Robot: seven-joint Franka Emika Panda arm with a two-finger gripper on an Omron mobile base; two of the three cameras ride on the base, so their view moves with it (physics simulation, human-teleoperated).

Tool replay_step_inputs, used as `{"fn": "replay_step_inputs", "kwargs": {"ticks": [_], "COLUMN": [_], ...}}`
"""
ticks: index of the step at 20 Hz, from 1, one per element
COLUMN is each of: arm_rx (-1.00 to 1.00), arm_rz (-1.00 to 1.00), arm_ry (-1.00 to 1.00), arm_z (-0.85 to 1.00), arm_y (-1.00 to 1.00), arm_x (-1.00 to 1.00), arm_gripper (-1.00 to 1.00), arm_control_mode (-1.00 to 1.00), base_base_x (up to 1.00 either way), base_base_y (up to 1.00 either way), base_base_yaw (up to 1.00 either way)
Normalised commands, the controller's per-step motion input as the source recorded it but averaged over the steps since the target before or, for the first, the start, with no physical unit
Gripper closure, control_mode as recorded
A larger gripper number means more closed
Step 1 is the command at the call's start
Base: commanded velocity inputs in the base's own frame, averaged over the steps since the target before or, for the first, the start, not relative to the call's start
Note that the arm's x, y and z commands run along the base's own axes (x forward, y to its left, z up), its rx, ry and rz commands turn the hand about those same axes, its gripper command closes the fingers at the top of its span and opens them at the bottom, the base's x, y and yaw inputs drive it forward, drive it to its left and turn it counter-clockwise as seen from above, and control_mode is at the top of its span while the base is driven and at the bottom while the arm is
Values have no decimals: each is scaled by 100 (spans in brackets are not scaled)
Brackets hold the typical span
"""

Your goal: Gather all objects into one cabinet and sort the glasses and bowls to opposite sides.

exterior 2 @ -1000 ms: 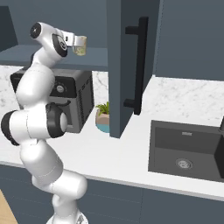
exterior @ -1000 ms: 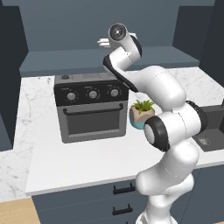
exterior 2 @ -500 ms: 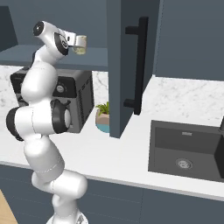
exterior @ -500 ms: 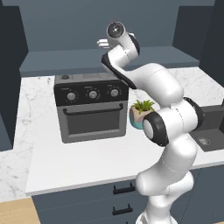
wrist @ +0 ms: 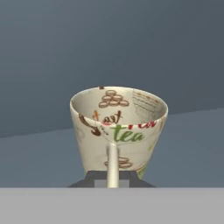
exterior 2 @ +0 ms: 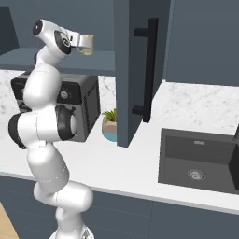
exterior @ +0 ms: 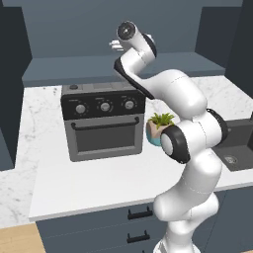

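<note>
Jaws closed narrow on the handle of the cream cup [wrist: 118, 129], centre of the hand view, upright above the slate shelf [exterior 2: 100, 59] at upper left of the right base view. Best lifted straight and level, kept clear of the side panel [exterior 2: 128, 70].

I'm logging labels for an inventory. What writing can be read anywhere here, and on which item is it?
"tea" in green letters, on the cream printed cup with a loop handle.
Brown script above it on the same cup: partly readable, seems to end in "eet"; the red word beside it is cut off.
Knobs on the dark countertop oven: markings too small to read.
</note>
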Motion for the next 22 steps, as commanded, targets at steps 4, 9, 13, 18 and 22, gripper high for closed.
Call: {"fn": "replay_step_inputs", "kwargs": {"ticks": [4,9,13,18,22], "arm_rx": [0,0,0,0,0], "arm_rz": [-10,-5,-2,-1,0], "arm_ry": [-14,-14,-12,-9,-4], "arm_z": [48,33,17,9,0], "arm_y": [-8,-13,-13,-2,0], "arm_x": [-19,-35,-44,-39,-32], "arm_gripper": [100,100,100,100,100], "arm_control_mode": [-100,-100,-100,-100,-100], "base_base_x": [0,0,0,0,0], "base_base_y": [0,0,0,0,0], "base_base_yaw": [0,0,0,0,0]}}
